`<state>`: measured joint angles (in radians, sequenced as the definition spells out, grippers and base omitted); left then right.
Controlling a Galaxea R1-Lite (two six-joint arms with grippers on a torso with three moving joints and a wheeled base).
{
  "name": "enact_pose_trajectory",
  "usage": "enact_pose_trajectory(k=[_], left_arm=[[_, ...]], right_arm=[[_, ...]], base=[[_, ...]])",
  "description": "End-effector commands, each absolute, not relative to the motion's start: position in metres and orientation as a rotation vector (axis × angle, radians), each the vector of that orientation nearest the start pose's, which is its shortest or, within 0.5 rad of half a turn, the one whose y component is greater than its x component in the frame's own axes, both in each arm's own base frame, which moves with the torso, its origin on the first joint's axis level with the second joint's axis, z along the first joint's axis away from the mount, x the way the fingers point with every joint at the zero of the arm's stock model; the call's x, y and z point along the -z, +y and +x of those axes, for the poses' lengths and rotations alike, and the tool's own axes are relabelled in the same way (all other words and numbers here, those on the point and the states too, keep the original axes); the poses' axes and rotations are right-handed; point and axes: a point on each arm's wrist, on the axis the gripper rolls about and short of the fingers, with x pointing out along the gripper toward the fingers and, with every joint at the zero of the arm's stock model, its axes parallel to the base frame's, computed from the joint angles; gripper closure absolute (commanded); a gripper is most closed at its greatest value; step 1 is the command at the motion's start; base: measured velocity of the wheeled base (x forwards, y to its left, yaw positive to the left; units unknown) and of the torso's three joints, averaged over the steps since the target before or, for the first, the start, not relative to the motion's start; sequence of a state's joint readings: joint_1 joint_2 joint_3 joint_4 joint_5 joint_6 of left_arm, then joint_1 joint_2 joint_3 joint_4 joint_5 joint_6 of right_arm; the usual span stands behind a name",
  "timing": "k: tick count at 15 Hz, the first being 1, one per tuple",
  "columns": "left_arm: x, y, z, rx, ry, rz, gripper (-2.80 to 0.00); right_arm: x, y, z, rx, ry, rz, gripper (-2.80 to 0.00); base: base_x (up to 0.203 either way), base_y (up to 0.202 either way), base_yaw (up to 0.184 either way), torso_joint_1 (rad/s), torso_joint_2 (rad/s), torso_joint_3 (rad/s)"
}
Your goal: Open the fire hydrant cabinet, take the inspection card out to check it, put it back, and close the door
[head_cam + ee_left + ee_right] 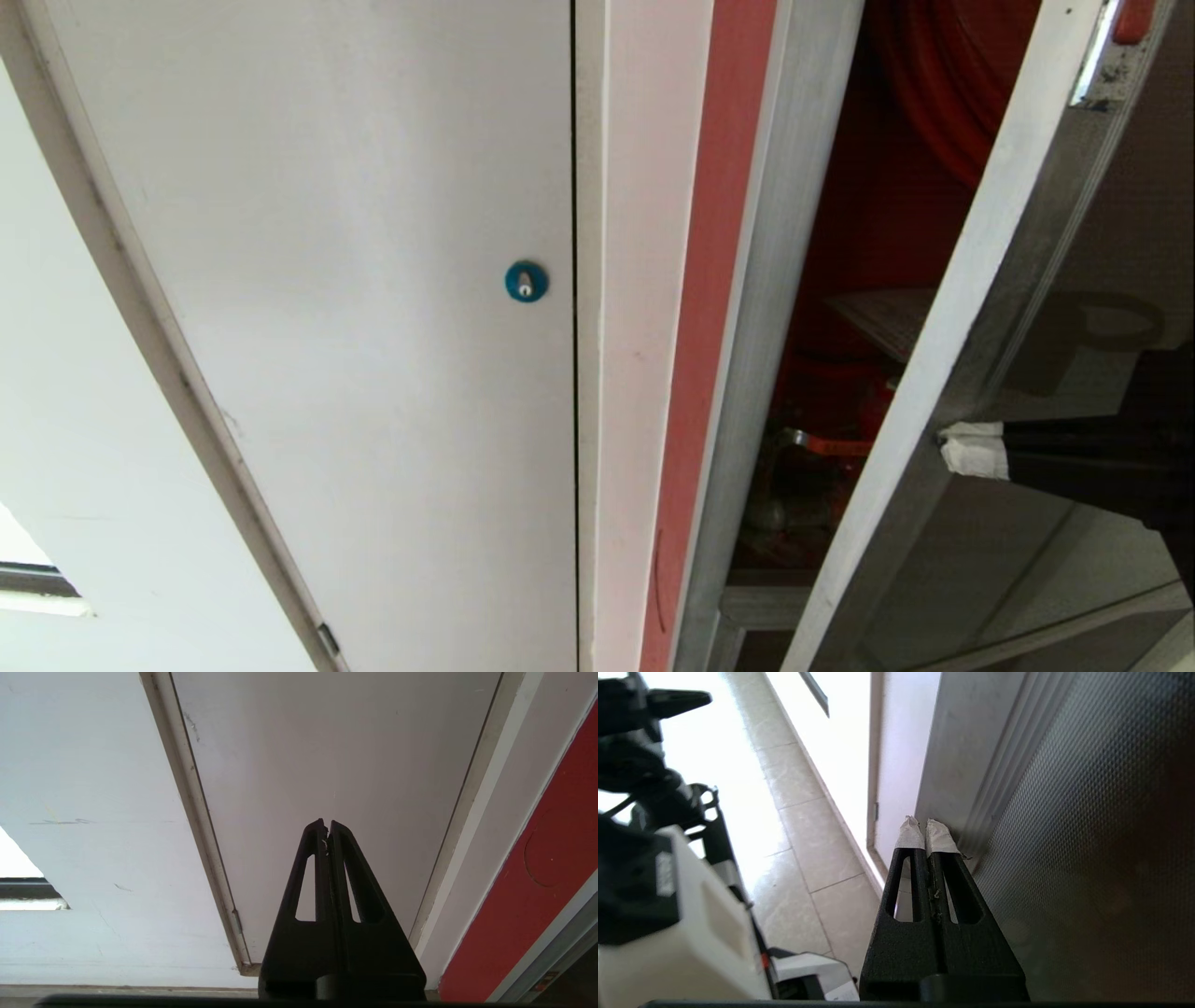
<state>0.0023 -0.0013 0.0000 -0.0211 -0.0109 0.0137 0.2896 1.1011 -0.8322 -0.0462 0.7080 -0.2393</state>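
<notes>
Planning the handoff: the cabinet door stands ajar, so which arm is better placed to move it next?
Probably the right. The right gripper, fingers shut, sits against the door frame edge. The left gripper faces the plain white door, away from the cabinet.

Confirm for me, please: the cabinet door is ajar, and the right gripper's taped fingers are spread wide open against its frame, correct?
Not quite. The door is ajar, and the right gripper is at its aluminium frame, but its taped fingers are pressed together, not spread. The right wrist view shows this.
</notes>
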Motion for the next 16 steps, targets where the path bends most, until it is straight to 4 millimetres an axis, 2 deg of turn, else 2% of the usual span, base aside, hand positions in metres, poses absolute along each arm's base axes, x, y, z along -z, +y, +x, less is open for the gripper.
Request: enact_pose_trajectory(k=[1,7,16], left_arm=[[-0.076,0.000,-0.022,0.008,-0.015,0.014,0.00],[-0.076,0.000,-0.022,0.008,-0.015,0.014,0.00],[-0.076,0.000,-0.022,0.008,-0.015,0.014,0.00]], right_arm=[[-0.270,0.070,0.156,-0.988,0.122,-0.175,0.00],[-0.270,0.080,0.189,-0.768,0.049,-0.212,0.00],[-0.264,0.089,0.221,-0.655,0.033,-0.219,0.00]], base=[[0.000,0.000,0.000,0.000,0.00,0.000],[0.000,0.000,0.000,0.000,0.00,0.000],[0.000,0.000,0.000,0.000,0.00,0.000]])
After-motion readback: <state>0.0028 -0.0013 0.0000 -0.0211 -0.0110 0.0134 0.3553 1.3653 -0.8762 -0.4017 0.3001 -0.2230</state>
